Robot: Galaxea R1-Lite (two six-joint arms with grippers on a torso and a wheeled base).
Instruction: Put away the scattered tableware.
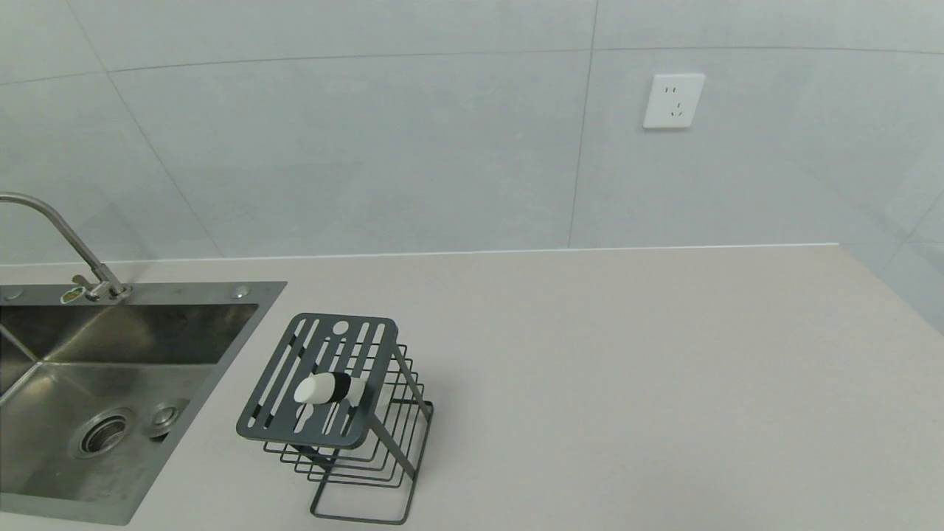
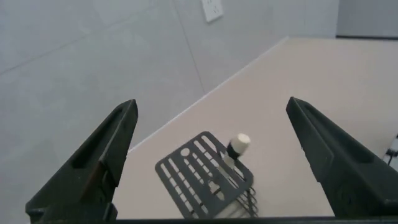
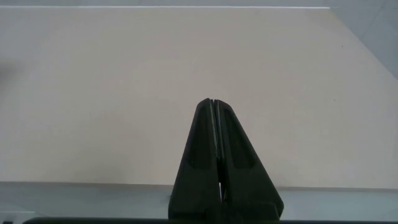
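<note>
Black-and-white utensil handle (image 1: pixel 323 388) pokes up, tilted, through the rack (image 1: pixel 354 322)'s slotted top. Left gripper (image 2: pixel 211 104) spread wide, empty, above the rack, handle ahead and below it; likely the nearer arm. Right gripper (image 3: pixel 212 102) pinched closed, empty, over counter (image 3: pixel 112 74) away from the rack.

— What is cut off in the head view?
— The sink (image 1: pixel 184 293) is cut by the left edge, and so is the tap (image 1: pixel 77 243).
— What is hidden at the rack (image 1: pixel 372 369)?
— A white-and-black handle (image 1: pixel 322 389) is seen above the slotted top. The rest of it is covered, so the kind of utensil cannot be told.
— And in the left wrist view?
— The rack's lower part is cut by the bottom edge. A dark thing (image 2: pixel 393 148) at the side edge is seen too little to be named.
</note>
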